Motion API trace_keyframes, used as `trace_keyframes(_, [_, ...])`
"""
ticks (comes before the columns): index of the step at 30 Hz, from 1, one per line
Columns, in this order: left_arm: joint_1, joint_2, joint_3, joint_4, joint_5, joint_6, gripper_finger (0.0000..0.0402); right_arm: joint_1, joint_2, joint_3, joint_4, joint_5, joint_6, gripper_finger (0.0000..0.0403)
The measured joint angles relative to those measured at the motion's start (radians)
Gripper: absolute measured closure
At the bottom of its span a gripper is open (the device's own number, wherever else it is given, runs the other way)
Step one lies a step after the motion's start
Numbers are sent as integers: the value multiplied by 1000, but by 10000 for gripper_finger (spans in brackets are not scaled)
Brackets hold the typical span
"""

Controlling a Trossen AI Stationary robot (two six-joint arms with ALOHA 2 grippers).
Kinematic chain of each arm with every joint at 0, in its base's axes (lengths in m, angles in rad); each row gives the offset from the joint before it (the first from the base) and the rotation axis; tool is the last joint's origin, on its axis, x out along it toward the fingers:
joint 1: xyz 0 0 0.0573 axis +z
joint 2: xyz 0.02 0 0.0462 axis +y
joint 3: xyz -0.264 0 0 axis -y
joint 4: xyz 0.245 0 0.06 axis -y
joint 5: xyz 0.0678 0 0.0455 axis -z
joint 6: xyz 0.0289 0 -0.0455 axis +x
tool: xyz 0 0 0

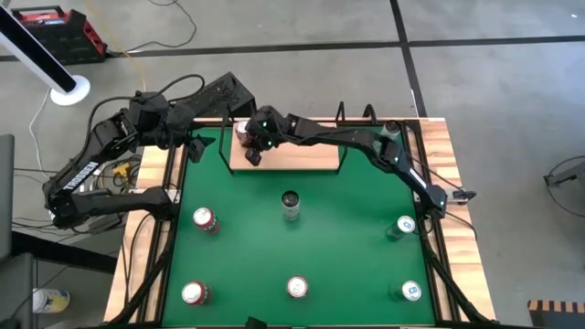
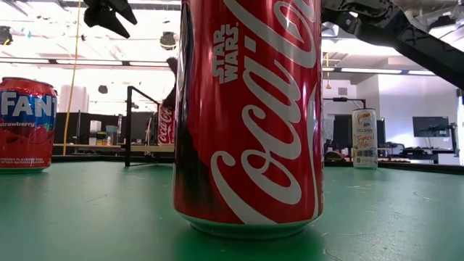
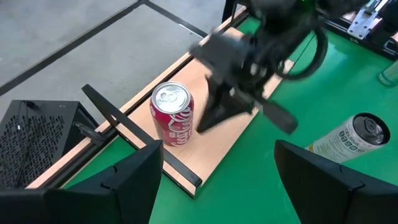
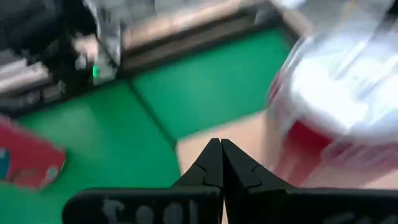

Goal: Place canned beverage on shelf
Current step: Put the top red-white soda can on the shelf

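The shelf (image 1: 302, 157), a light-wood board with black rails, lies at the table's far middle. A red can (image 1: 243, 130) (image 3: 172, 115) stands upright on its bottom at the board's left end. My right gripper (image 1: 254, 155) (image 3: 205, 124) (image 4: 221, 152) is shut with nothing between its fingers. It slants down over the board just beside the can on the can's near side, and a small gap shows between them. My left gripper (image 1: 196, 146) (image 3: 221, 158) hangs open above the table's far left corner, facing the can.
Several more cans stand upright on the green felt: a pale one at the centre (image 1: 290, 205) (image 3: 348, 140), red ones at left and near middle (image 1: 204, 219) (image 1: 193, 292) (image 1: 297, 288) (image 2: 246, 116), two at right (image 1: 403, 226) (image 1: 410, 291). The rest of the board is bare.
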Motion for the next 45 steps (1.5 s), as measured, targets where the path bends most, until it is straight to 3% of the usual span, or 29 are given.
trace_keyframes(9, [0, 0, 0, -8, 1, 6, 113, 33, 17, 1, 55, 31, -9, 385])
trace_keyframes(45, [0, 0, 0, -8, 0, 9, 113, -55, 18, 1, 134, 62, -36, 385])
